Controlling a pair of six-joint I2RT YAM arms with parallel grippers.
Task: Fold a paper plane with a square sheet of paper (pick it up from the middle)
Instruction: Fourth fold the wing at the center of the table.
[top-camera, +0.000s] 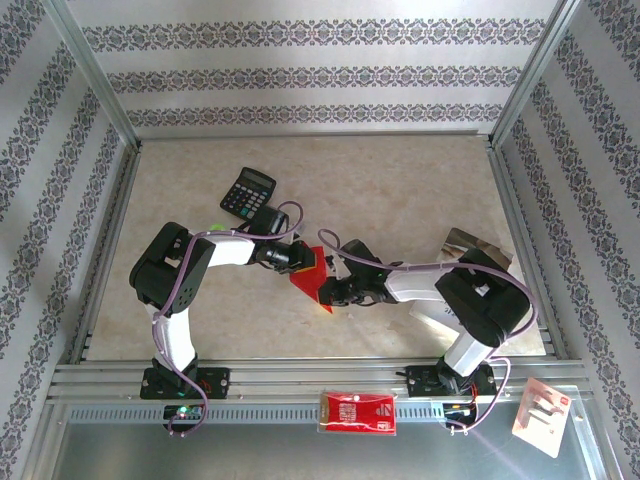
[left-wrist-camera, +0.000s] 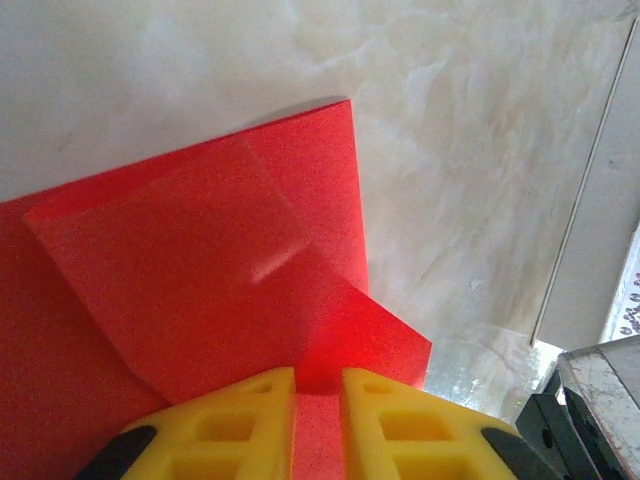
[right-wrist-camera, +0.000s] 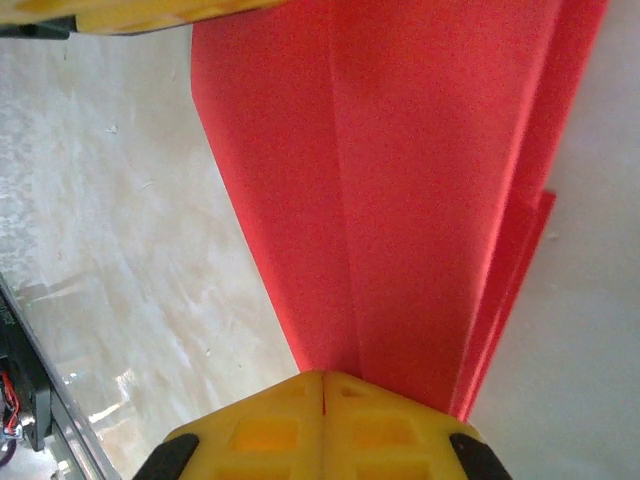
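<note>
We see the red paper (top-camera: 308, 281), folded into overlapping flaps, near the middle of the table (top-camera: 400, 190), between the two claws. The left claw (top-camera: 297, 262) meets it from 10 o'clock. In its wrist view the yellow fingers (left-wrist-camera: 235, 425) stand a narrow slit apart with the paper running between them, so we read it as pressing the paper down. The right claw (top-camera: 333, 293) comes in from 4 o'clock, its fingers pressed together and pressing down on the paper's narrow end, with creases fanning away from them. A black calculator (top-camera: 248, 192) lies at the paper's 11 o'clock, well apart.
</note>
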